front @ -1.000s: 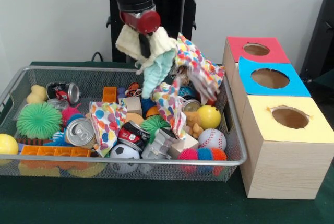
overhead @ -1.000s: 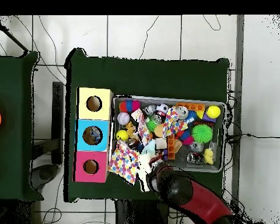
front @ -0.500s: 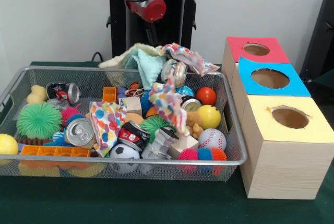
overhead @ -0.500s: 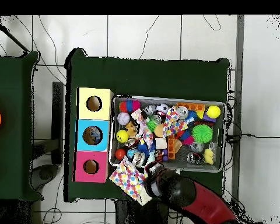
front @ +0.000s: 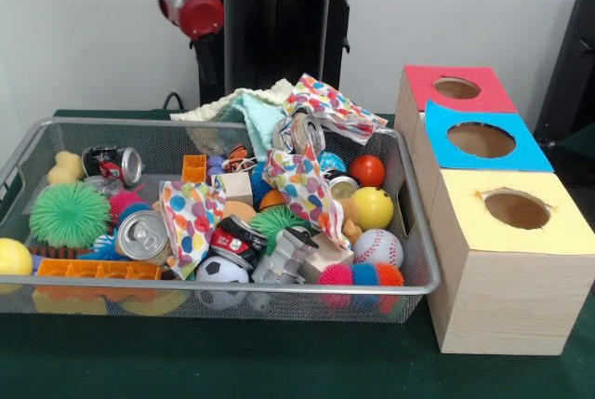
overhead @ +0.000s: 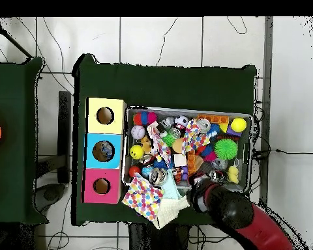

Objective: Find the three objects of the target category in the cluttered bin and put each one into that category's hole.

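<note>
My gripper hangs above the bin's far left part, dark against the black pedestal, with nothing seen in it. In the overhead view the gripper is over the bin's lower edge. A pale yellow and mint cloth lies draped over the bin's far rim, beside a polka-dot cloth. Seen from overhead, the polka-dot cloth and the pale cloth spill outside the bin. Two more polka-dot cloths lie among the clutter.
The wire bin holds cans, spiky balls, a baseball, a yellow ball and blocks. Right of it stand the red box, blue box and yellow box, each with a round hole on top.
The gripper held the pale cloths lifted over the bin; they have dropped onto the far rim. The arm has risen and swung to the left in the front view.
</note>
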Action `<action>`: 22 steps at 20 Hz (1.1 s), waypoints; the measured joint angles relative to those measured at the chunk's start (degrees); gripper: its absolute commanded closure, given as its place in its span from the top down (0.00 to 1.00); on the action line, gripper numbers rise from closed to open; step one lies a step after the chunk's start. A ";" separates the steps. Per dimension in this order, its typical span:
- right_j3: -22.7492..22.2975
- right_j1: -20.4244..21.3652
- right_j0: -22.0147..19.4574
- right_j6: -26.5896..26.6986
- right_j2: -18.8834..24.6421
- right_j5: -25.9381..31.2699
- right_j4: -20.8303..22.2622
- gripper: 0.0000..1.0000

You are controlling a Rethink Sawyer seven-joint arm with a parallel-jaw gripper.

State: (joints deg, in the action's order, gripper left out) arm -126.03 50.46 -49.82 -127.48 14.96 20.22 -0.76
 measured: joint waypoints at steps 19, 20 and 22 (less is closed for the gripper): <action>13.67 -7.32 -2.48 0.01 1.48 0.01 9.75 1.00; 13.73 -7.35 -2.50 0.01 1.49 0.01 9.81 1.00; 14.65 -7.95 -3.04 0.01 1.77 0.02 10.89 1.00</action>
State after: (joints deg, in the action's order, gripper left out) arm -111.37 42.52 -52.86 -127.47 16.73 20.24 10.14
